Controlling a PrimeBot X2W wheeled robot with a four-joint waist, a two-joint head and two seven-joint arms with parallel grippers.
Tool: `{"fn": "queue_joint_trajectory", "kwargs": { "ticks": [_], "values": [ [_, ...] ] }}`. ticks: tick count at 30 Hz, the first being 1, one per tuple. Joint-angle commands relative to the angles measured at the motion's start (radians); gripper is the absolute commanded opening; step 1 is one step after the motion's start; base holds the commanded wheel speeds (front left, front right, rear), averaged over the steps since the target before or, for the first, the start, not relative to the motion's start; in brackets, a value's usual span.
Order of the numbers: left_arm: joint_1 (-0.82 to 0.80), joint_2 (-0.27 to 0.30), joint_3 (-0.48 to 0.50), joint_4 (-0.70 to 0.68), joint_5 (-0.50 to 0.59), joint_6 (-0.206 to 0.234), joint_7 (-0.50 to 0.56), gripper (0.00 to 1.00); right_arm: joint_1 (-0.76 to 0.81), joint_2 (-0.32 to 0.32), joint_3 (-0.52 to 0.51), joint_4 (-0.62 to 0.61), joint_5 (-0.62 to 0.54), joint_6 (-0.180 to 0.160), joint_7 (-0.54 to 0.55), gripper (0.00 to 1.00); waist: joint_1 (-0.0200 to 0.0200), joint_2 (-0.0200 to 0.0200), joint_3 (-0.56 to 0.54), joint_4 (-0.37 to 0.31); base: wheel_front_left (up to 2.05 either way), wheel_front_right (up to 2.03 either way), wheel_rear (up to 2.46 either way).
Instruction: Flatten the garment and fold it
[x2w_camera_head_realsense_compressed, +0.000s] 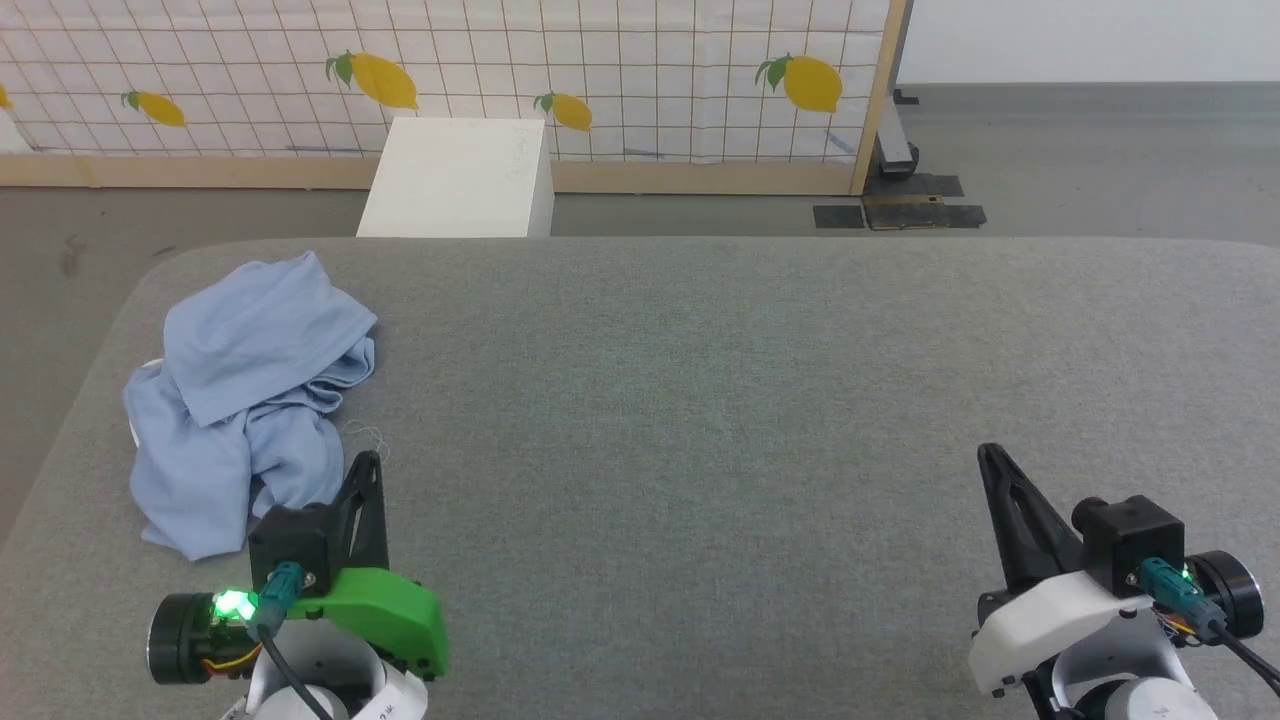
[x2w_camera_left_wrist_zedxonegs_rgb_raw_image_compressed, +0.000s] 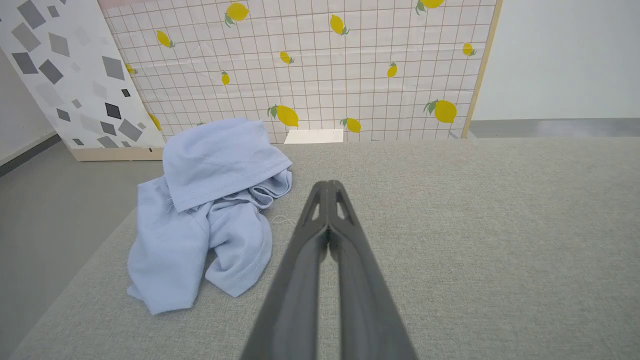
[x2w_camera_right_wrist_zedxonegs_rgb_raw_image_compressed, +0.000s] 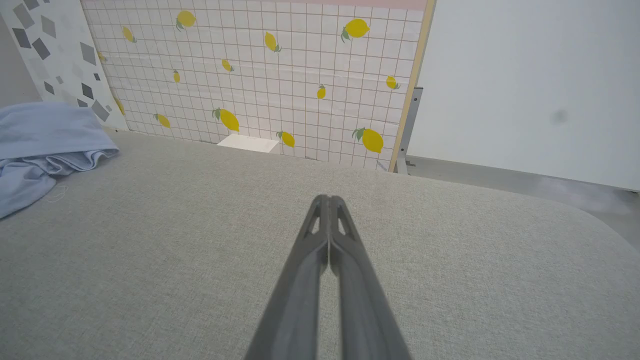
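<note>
Two grippers of mine show low in the head view, each with its fingers pressed together and nothing between them. My left gripper is at the lower left on a green housing, tips pointing up the frame. My right gripper is at the lower right on a white housing. Both are over the bench, a wide grey fabric top with rounded far corners. The fingers do not touch it.

The shirt lies in a crumpled heap at the left of the head view, close to the bench's left edge and toward its far side. It is light blue. One flat panel is folded over the top of the heap, and looser folds are bunched beneath it and trail toward the bottom of the frame. In my left wrist view the heap sits left of my closed fingers, near them but apart from the tips, and a stitched hem runs across the top panel. A thin white thread lies on the bench between the shirt and my fingers. In my right wrist view the shirt is at the far left edge, well apart from my right gripper, with bare grey fabric between them.

Beyond the bench a white box stands at the upper middle of the head view. Behind it a lemon-print screen runs along the top. A panel with grey diamonds leans at the upper left of my left wrist view.
</note>
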Motion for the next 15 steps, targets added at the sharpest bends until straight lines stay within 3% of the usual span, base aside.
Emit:
{"fn": "queue_joint_trajectory", "kwargs": {
  "ticks": [1,6,7,15],
  "values": [
    [0.013,-0.005,0.003,-0.002,0.01,-0.001,0.001,0.0,-0.016,0.003,0.001,-0.005,-0.007,-0.002,0.003,0.0,0.0,0.0,0.0,0.0,0.0,0.0,0.0],
    [0.013,-0.005,0.003,-0.002,0.01,-0.001,0.001,0.0,-0.016,0.003,0.001,-0.005,-0.007,-0.002,0.003,0.0,0.0,0.0,0.0,0.0,0.0,0.0,0.0],
    [0.0,0.0,0.0,0.0,0.0,0.0,0.0,1.0,0.0,0.0,0.0,0.0,0.0,0.0,0.0,1.0,0.0,0.0,0.0,0.0,0.0,0.0,0.0],
    [0.0,0.0,-0.005,0.008,-0.008,0.001,-0.008,1.0,0.001,0.0,-0.001,0.011,0.012,0.0,-0.008,1.0,0.0,0.0,0.0,0.0,0.0,0.0,0.0]
  ]
}}
